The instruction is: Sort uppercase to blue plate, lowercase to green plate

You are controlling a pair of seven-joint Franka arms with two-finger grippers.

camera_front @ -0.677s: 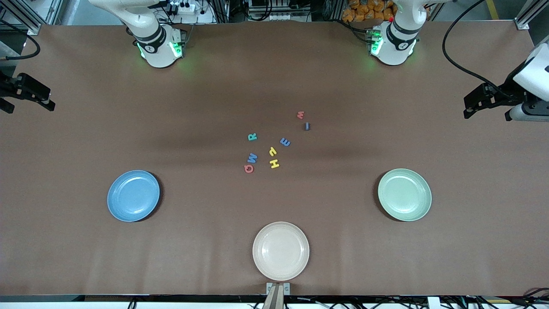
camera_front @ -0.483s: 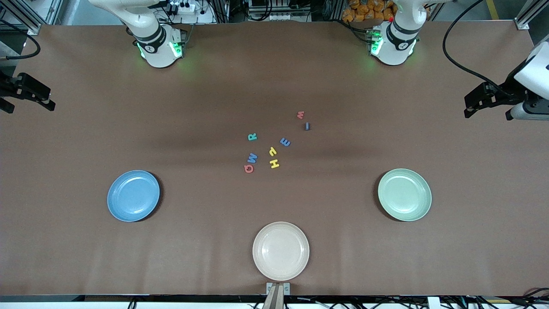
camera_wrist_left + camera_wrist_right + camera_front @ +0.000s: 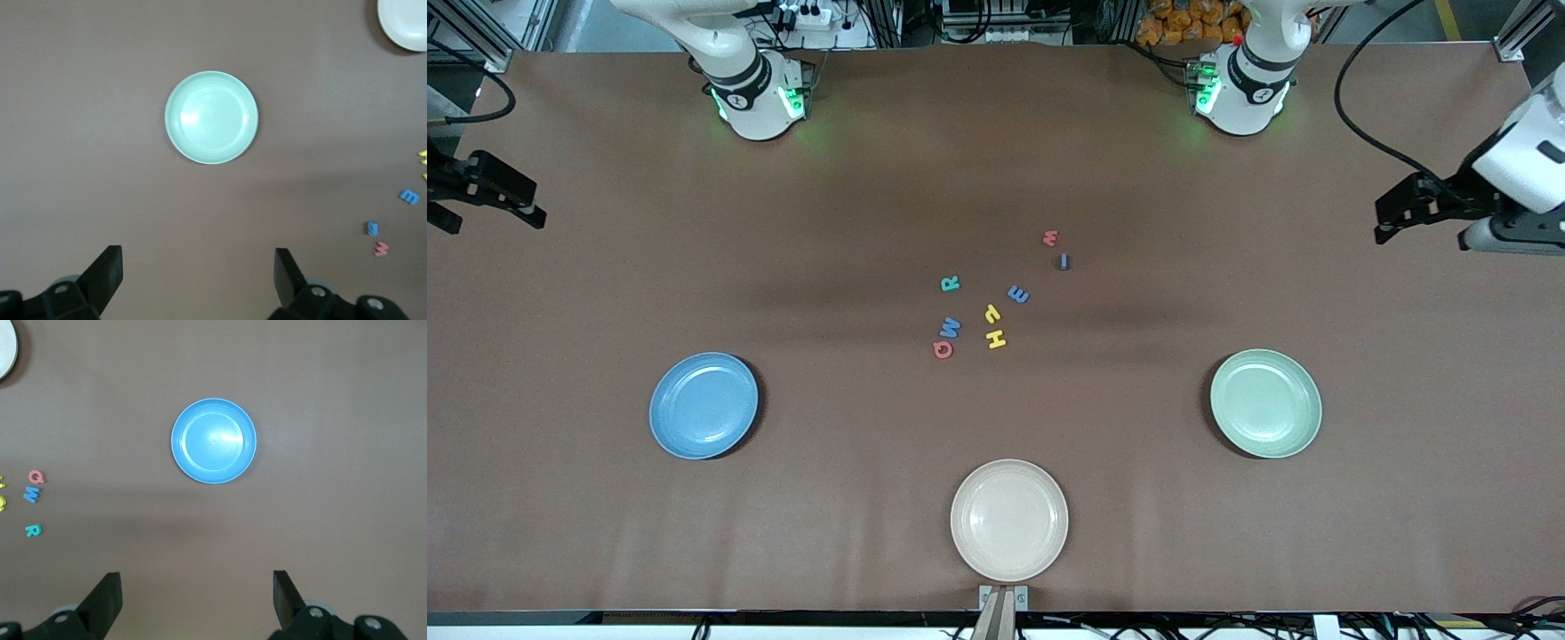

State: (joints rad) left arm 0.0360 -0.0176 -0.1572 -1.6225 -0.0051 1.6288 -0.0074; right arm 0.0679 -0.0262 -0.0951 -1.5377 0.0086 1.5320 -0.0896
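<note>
The letters lie in a cluster mid-table: teal R [image 3: 950, 284], blue W [image 3: 949, 328], red Q [image 3: 943, 349], yellow H [image 3: 996, 339], yellow hooked letter [image 3: 991, 312], blue m [image 3: 1018, 294], dark blue bar [image 3: 1064, 260] and red-pink m [image 3: 1050, 237]. The blue plate [image 3: 703, 405] and the green plate [image 3: 1265, 403] are both empty. My left gripper [image 3: 1389, 222] is open and empty, high over the table's edge at the left arm's end; its wrist view shows its open gripper [image 3: 198, 267] and the green plate [image 3: 211, 117]. My right gripper [image 3: 532, 213] is open and empty over the right arm's end; its wrist view shows its open gripper [image 3: 197, 587] and the blue plate [image 3: 213, 441].
An empty cream plate [image 3: 1009, 520] sits near the table's front edge, nearer to the camera than the letters. Bare brown tabletop lies between the letters and each plate.
My left gripper has shifted slightly inward over the table and toward the bases. My right gripper has barely moved. The letters and plates have not moved.
</note>
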